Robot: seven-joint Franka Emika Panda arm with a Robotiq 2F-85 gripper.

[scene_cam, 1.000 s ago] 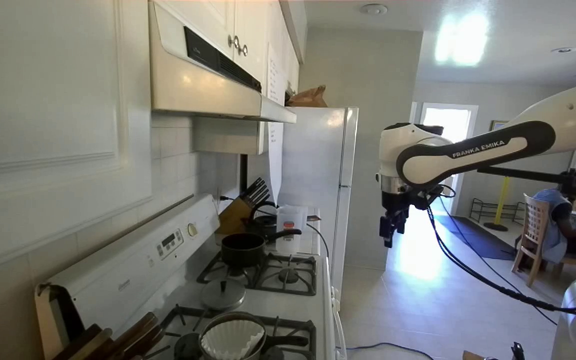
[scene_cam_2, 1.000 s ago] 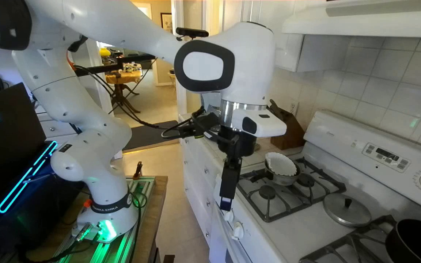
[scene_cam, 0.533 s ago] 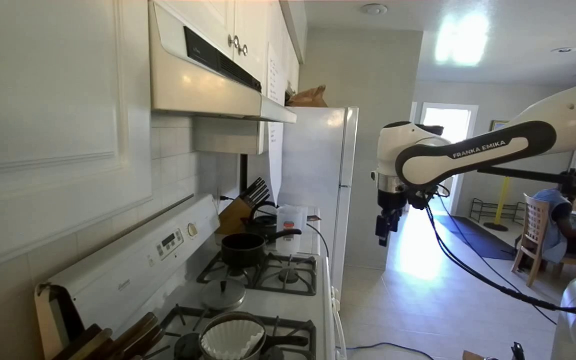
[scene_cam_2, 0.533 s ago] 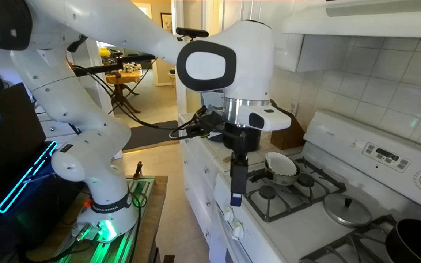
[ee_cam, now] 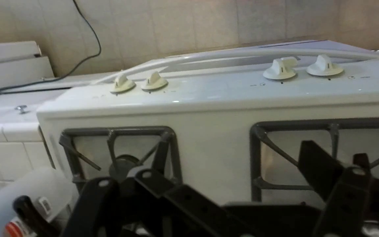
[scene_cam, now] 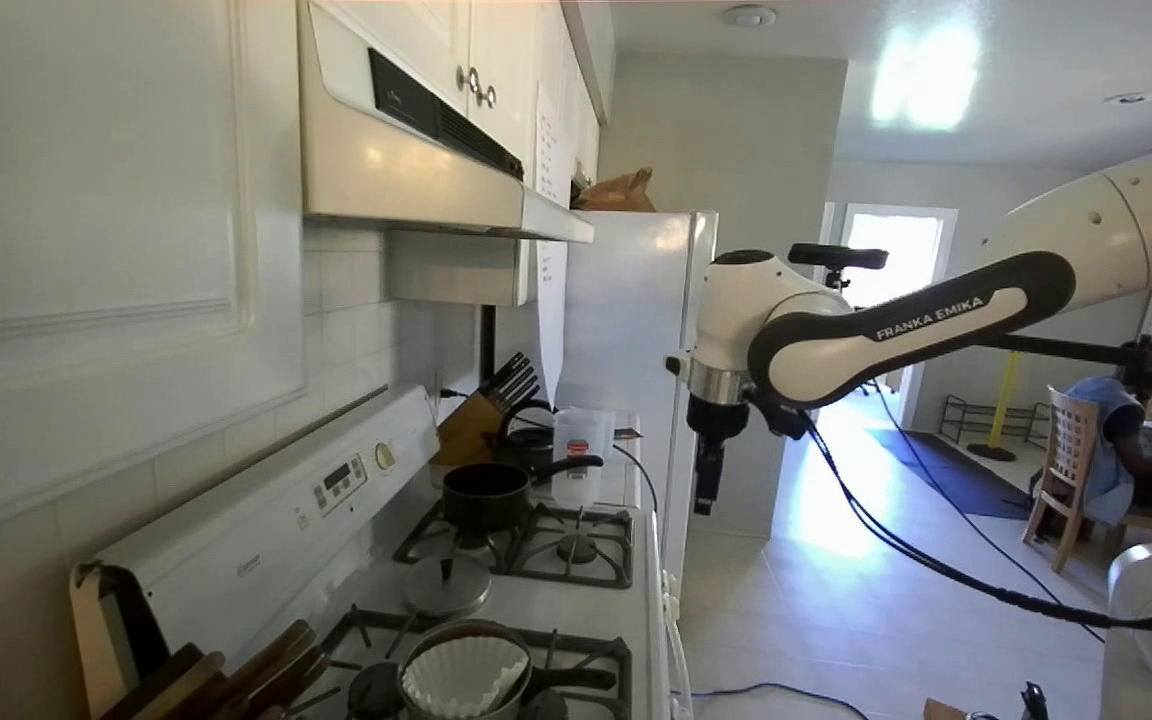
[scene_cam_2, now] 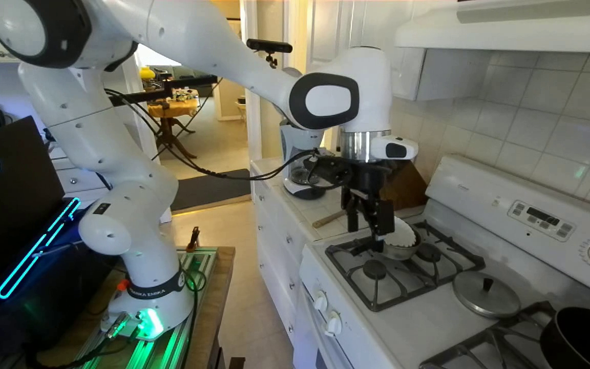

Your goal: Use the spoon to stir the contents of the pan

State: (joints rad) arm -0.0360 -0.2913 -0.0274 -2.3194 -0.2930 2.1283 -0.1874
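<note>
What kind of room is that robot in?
It looks like a kitchen, perhaps in someone's home. You can tell from the white stove, the range hood above it, and the tall fridge farther along the same wall.

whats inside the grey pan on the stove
A white pleated liner, like a paper coffee filter, sits inside the grey pan in both exterior views. It hides the pan's bottom, so anything beneath it cannot be seen.
</note>
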